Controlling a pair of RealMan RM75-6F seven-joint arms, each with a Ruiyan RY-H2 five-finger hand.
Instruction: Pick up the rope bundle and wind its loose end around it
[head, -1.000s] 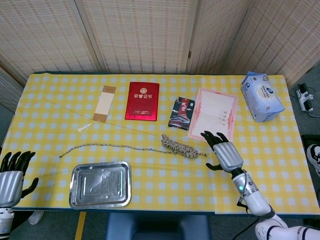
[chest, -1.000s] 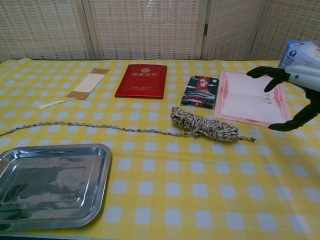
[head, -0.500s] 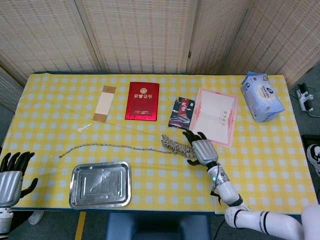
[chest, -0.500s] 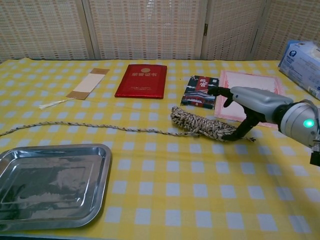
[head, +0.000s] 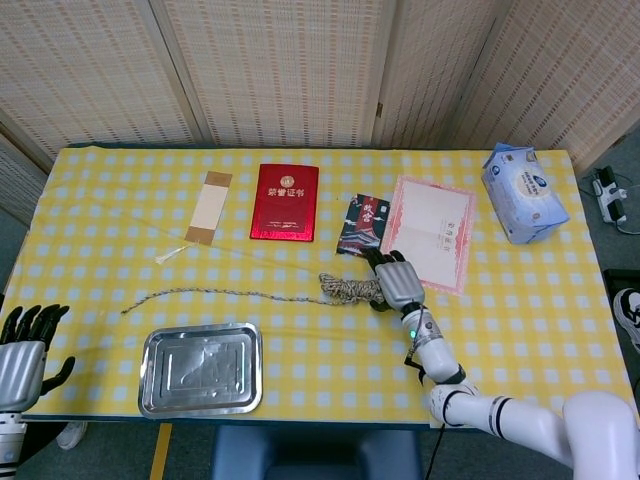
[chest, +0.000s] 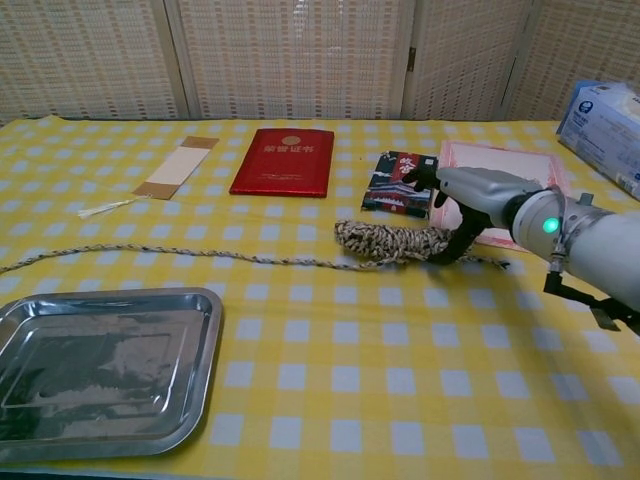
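Note:
The rope bundle, a speckled coil, lies on the yellow checked cloth just in front of the dark packet. Its loose end trails far to the left across the table, and a short tail pokes out on the right. My right hand is open at the bundle's right end, thumb in front and fingers behind it. That end sits slightly raised. My left hand hovers off the table's near left corner with fingers spread, holding nothing.
A steel tray sits at the near left, just below the trailing rope. Behind the bundle lie a red booklet, dark packet, pink-bordered certificate, paper strip and tissue pack.
My right hand swept left from over the certificate onto the bundle's right end but has not yet closed around it. The bundle shifted slightly left and levelled. The left hand stayed put.

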